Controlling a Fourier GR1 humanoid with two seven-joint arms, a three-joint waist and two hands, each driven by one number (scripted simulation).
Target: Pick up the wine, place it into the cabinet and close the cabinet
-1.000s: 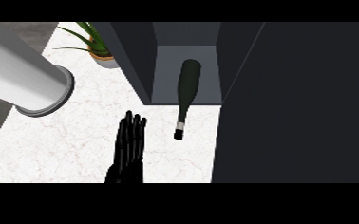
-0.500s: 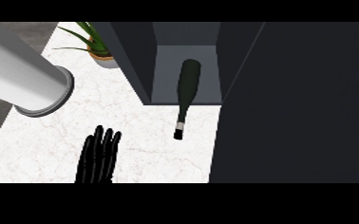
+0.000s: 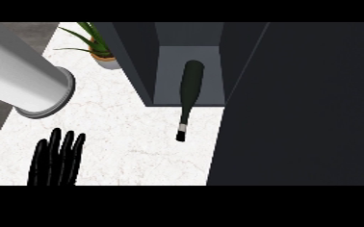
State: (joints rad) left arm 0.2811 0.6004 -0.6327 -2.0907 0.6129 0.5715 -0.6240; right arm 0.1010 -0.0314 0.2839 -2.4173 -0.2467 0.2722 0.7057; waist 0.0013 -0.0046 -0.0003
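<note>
A dark green wine bottle (image 3: pixel 189 89) lies on its side, its body inside the open cabinet (image 3: pixel 186 53) and its neck sticking out over the white marble counter (image 3: pixel 135 139). The bottle's cap end points toward me. My left hand (image 3: pixel 57 159) shows at the lower left with straight fingers pointing up, well apart from the bottle and holding nothing. The dark cabinet door (image 3: pixel 292 106) stands open along the right side. My right hand shows in no view.
A large grey cylinder (image 3: pixel 32 84) lies at the left edge. A potted green plant (image 3: pixel 99 53) stands at the back, just left of the cabinet wall.
My left hand has drawn back toward the lower left edge, away from the bottle. The bottle has not moved.
</note>
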